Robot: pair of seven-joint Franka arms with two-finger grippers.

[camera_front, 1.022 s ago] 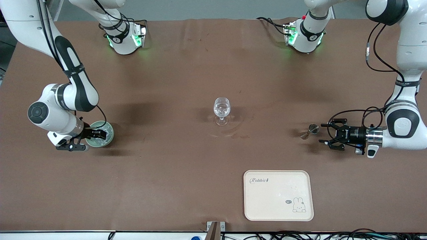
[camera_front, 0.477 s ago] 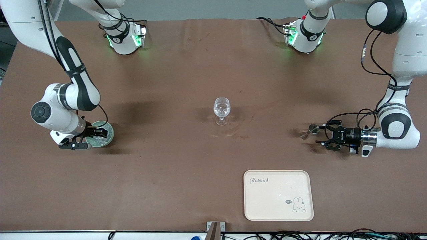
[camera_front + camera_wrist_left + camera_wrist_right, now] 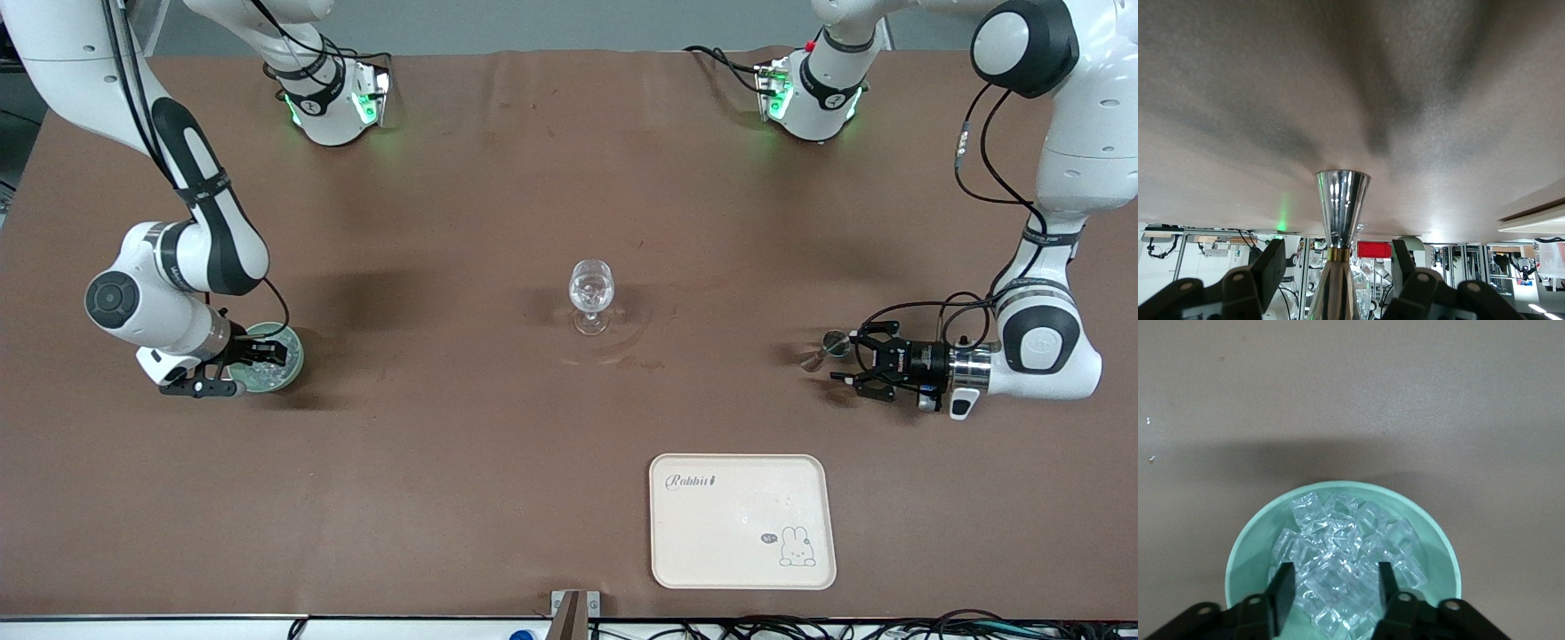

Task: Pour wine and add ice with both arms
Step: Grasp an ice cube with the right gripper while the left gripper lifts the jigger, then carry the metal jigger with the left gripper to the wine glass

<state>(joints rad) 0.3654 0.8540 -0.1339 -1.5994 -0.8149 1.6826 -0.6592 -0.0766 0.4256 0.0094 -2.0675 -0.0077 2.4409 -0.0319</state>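
Right claw (image 3: 267, 354) down inside the mint-green bowl (image 3: 296, 360) at the right arm's end of the desk (image 3: 444, 222), set among the ice (image 3: 1351, 533). Cannot tell whether clamped on a chunk or merely set about one. Ice heaped as clear cubes in the bowl, filling most of it.

Left claw (image 3: 852, 357) lying level and low over the desk at the left arm's end, jaws apart. Between its fingers (image 3: 1275, 263) stands a small metal jigger (image 3: 1341, 200), with a gap showing on either side of its narrow waist. Not gripped. Jigger upright on the desk.

Mid-desk, well apart from both claws, stands a clear stemmed glass (image 3: 591, 293), upright. Nearer the front camera than the glass, and somewhat toward the left arm's end, lies a cream tray (image 3: 742, 520) with a rabbit drawing and the word "Rabbit".
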